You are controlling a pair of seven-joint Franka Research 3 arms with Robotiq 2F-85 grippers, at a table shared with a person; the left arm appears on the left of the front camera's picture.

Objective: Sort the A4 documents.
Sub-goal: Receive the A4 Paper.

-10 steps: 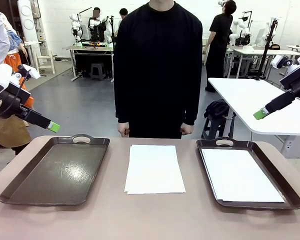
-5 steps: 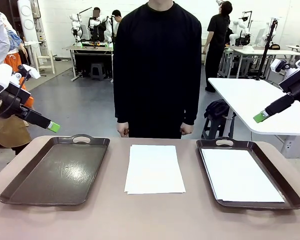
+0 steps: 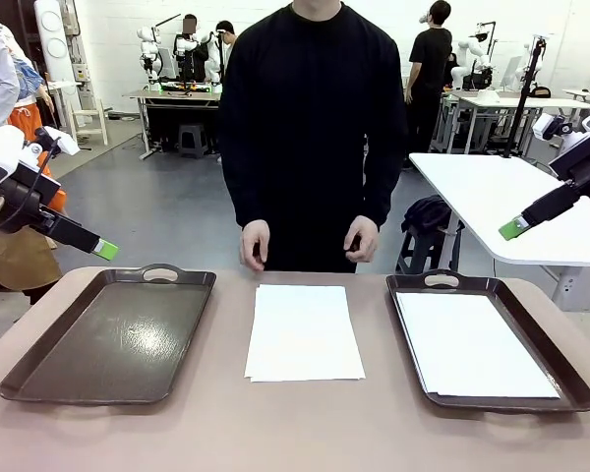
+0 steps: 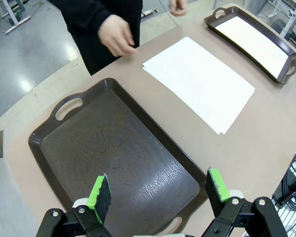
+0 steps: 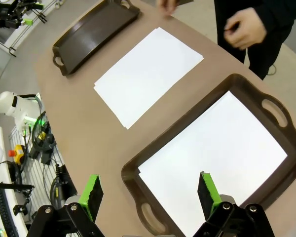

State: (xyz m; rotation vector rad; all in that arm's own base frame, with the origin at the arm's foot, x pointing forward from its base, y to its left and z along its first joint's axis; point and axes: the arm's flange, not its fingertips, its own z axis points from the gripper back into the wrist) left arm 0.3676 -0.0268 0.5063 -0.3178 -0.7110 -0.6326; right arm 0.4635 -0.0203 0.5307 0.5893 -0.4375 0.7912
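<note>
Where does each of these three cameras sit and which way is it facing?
Front view: between the arms, facing the person across the table; left gripper and right gripper hang at the picture's sides.
Left wrist view: above the empty tray, looking down past its own open fingers.
Right wrist view: above the filled tray, looking down past its own open fingers.
Shared: all show the middle paper stack.

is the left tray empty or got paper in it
Empty: the left tray has a bare dark floor in both the front and left wrist views.
</note>
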